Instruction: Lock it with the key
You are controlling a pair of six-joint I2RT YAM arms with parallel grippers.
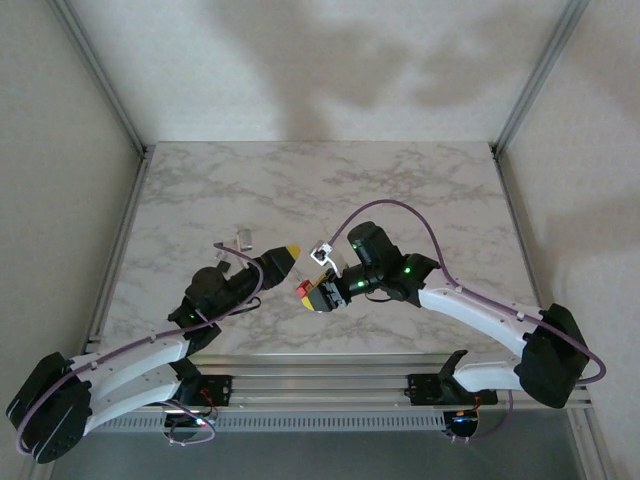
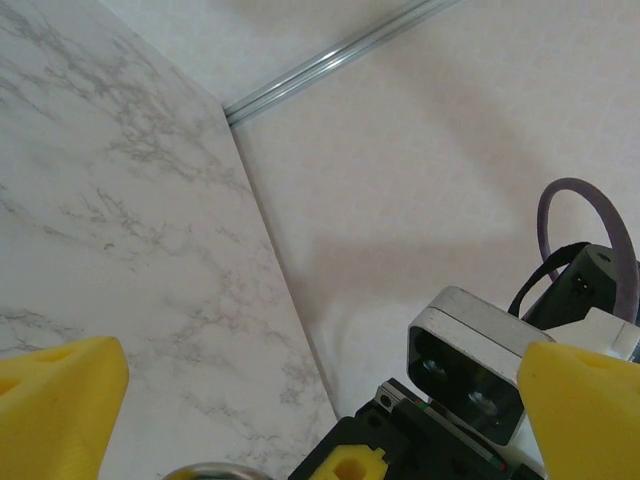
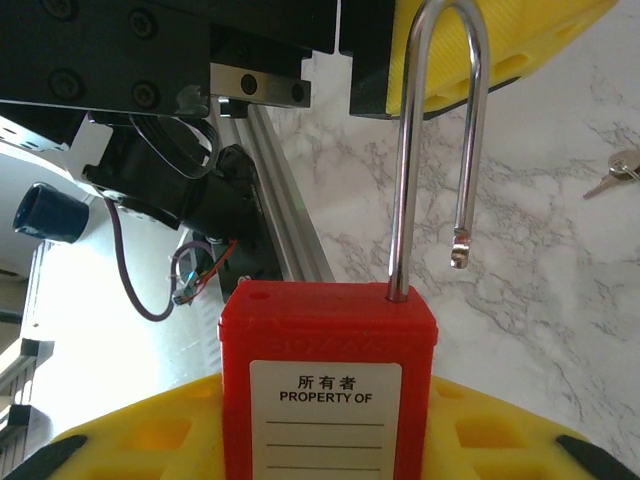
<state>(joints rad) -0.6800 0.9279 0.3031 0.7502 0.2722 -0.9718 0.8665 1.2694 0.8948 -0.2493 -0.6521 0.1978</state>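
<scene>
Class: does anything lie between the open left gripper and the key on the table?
Nothing visible does. The key lies on the bare marble table close to the left gripper; the red padlock, held by the right gripper, is on the gripper's other side.

White shells on the left arm [image 1: 130, 358] and right arm [image 1: 470, 305], chunky black joints at each bend. A purple cable [image 1: 400, 204] trails along both. Green lights [image 1: 407, 270] glow on the right one's wrist. Left gripper [image 1: 283, 257]: black body, bright yellow fingers [image 2: 60, 400]. A silver camera [image 2: 470, 365], two dark lenses, white mount.
</scene>
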